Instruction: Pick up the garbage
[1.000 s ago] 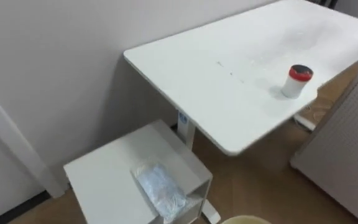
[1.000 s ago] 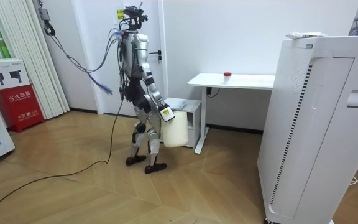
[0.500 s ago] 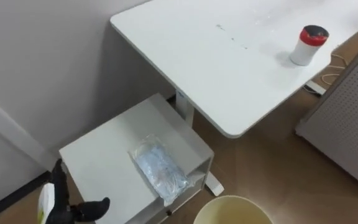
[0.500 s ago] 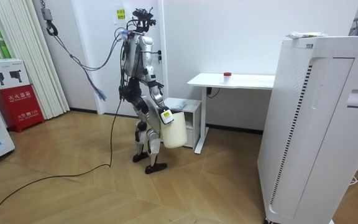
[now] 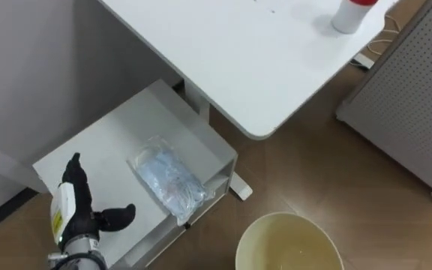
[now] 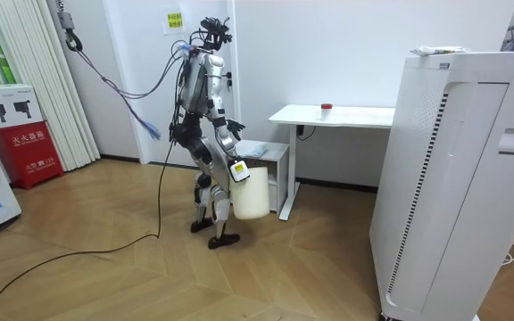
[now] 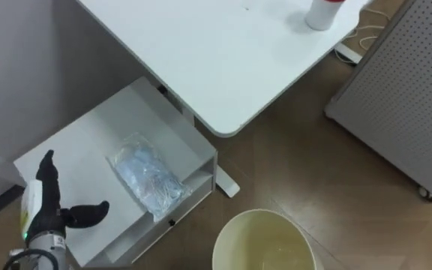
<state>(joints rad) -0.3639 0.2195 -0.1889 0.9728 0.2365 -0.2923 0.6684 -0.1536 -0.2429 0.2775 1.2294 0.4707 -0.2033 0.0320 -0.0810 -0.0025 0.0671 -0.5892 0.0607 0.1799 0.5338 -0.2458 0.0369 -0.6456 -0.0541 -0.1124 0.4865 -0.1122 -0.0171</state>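
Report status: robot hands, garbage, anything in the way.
Left robot hand open, at the low white cabinet. Plastic bag lies on cabinet top, untouched. Right robot hand at the bin. Nothing between left hand and bag.

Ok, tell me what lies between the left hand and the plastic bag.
Bare cabinet top separates the left hand from the plastic bag, seen in the left eye view.

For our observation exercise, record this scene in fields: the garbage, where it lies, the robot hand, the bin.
garbage: crumpled clear plastic bag
place: on top of the low white cabinet, beside the desk
left robot hand: open, over the cabinet's near edge, apart from the bag
bin: cream, open-topped, right of the cabinet
picked: not yet
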